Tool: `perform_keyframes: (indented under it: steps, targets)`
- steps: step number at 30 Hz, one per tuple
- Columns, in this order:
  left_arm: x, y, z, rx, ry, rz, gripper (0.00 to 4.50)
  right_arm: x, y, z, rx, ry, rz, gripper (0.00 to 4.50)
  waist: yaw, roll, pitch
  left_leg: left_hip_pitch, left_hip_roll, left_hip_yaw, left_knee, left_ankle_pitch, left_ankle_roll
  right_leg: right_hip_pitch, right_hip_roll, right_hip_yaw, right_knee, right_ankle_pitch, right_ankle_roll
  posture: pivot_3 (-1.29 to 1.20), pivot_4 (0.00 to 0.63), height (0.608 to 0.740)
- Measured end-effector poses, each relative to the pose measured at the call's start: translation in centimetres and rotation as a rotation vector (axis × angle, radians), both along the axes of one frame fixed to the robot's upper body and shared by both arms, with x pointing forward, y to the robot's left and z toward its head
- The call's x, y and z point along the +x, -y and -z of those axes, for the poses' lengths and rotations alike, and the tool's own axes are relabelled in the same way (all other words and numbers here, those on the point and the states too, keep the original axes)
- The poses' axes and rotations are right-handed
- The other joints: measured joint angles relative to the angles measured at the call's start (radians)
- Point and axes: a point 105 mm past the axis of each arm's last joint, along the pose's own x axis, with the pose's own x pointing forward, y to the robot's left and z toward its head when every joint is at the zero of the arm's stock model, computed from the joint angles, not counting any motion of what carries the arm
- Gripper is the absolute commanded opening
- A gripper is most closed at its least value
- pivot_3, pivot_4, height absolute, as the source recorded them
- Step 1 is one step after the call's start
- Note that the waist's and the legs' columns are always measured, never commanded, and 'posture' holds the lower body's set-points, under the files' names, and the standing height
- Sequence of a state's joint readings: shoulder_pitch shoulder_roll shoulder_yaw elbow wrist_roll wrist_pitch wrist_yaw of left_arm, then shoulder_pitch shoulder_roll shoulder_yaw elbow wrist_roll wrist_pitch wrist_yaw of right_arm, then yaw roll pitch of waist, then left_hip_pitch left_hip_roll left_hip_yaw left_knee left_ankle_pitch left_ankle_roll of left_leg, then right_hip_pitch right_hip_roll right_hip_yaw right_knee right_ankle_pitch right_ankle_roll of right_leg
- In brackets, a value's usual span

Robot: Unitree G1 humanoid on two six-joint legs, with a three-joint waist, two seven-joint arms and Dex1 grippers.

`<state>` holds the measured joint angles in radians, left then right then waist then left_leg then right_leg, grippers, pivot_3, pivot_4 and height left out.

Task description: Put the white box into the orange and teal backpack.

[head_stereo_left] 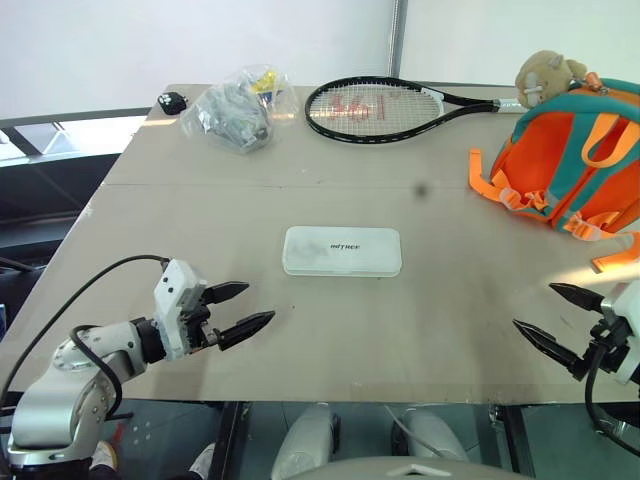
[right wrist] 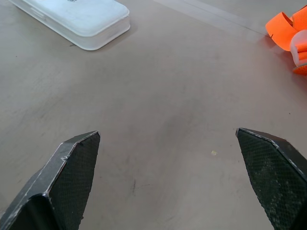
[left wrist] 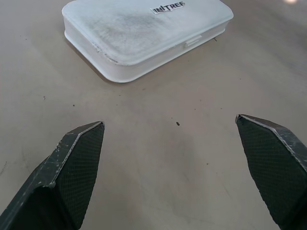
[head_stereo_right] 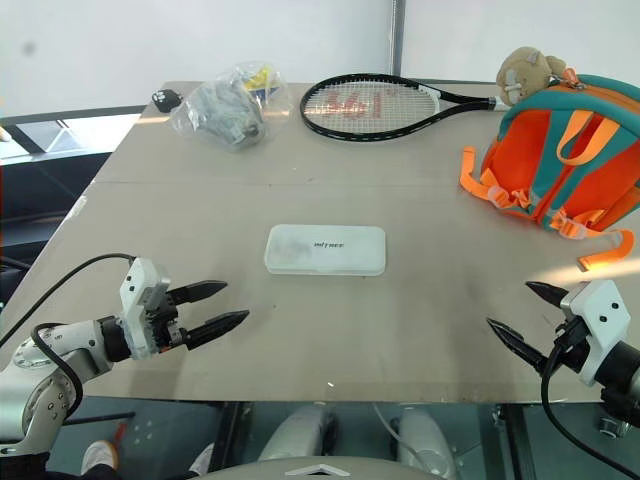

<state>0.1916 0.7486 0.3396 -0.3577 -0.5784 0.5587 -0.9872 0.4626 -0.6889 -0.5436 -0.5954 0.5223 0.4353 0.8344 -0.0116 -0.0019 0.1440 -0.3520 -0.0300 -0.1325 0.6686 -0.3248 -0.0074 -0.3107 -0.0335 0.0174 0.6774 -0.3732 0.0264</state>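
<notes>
– What is being shown on the table [head_stereo_left: 200, 215]?
– A white box [head_stereo_left: 342, 251] is lying flat at the middle, a racket [head_stereo_left: 385, 108] and a plastic bag [head_stereo_left: 236, 106] at the far edge, a backpack [head_stereo_left: 570, 160] far right.
– And the grippers?
– The left gripper [head_stereo_left: 245, 308] and right gripper [head_stereo_left: 551, 318] are being held spread wide near the front edge, well apart from the box.

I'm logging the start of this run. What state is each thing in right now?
white box: closed, flat on the table, untouched.
backpack: on the table's far right, plush toy on top.
racket: lying flat at the far edge.
plastic bag: crumpled, beside the racket.
left gripper: open, empty.
right gripper: open, empty.
</notes>
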Motion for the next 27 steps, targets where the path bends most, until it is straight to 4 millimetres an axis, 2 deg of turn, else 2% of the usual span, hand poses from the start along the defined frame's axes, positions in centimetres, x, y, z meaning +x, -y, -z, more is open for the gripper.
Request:
perform_keyframes:
  steps: [2,6,8,11,18,20,25,27]
  targets:
    - [0.1,0.0,-0.1,0.000,0.005,0.003,4.49,0.0,-0.1,0.0,0.004,0.000,0.006,4.49,0.000,0.000,0.000,0.000,0.000,0.000,0.000,0.000,0.000,0.000,0.000,0.000,0.000,0.000,0.000,0.00,0.150,0.740]
    - [2.9,0.9,-1.7,-0.041,0.083,-0.039,4.49,1.8,-2.5,-0.7,0.041,0.044,0.041,4.49,0.000,0.000,0.000,0.000,0.000,-0.001,0.001,0.000,0.000,0.000,0.000,0.000,0.000,0.000,0.000,0.00,0.150,0.740]
    - [3.2,0.9,-2.0,-0.046,0.092,-0.054,4.49,2.2,-2.9,-0.9,0.049,0.051,0.041,4.49,-0.002,0.000,0.000,0.000,0.000,0.000,0.000,0.000,0.000,0.000,0.000,0.000,0.000,0.000,0.000,0.00,0.150,0.740]
    - [3.5,0.8,-1.8,-0.054,0.074,-0.085,4.50,2.8,-3.7,-0.7,0.064,0.035,0.037,3.21,-0.003,0.000,0.000,-0.001,0.000,-0.001,-0.001,0.000,0.000,-0.002,0.000,-0.001,-0.001,0.000,0.000,0.00,0.150,0.740]
    - [4.5,0.7,-1.8,-0.123,-0.017,-0.157,4.50,4.9,-7.3,-1.3,0.118,0.066,-0.060,0.12,-0.002,-0.001,0.001,-0.004,0.000,-0.001,0.001,0.000,0.000,-0.004,0.000,-0.001,0.000,0.000,0.000,0.00,0.150,0.740]
    - [4.5,0.5,-1.6,-0.127,-0.066,-0.172,4.50,5.5,-8.0,-0.8,0.104,0.049,-0.080,0.05,-0.002,-0.002,0.001,-0.003,0.000,-0.001,0.001,0.000,0.000,-0.004,0.000,-0.001,0.001,0.000,0.000,0.00,0.150,0.740]
    - [6.0,0.6,-1.6,-0.175,-0.267,-0.224,4.50,8.9,-9.7,2.8,-0.040,-0.024,-0.110,0.05,-0.004,-0.002,0.001,-0.004,-0.001,-0.002,0.001,0.001,-0.001,-0.006,0.001,-0.002,0.003,0.000,0.000,0.00,0.150,0.740]
    - [6.2,0.7,-1.6,-0.207,-0.339,-0.234,4.50,9.4,-10.2,3.3,-0.064,-0.024,-0.121,0.05,-0.005,-0.002,0.001,-0.007,-0.001,-0.003,0.001,0.001,-0.001,-0.008,0.001,-0.002,0.003,0.000,0.001,0.00,0.150,0.740]
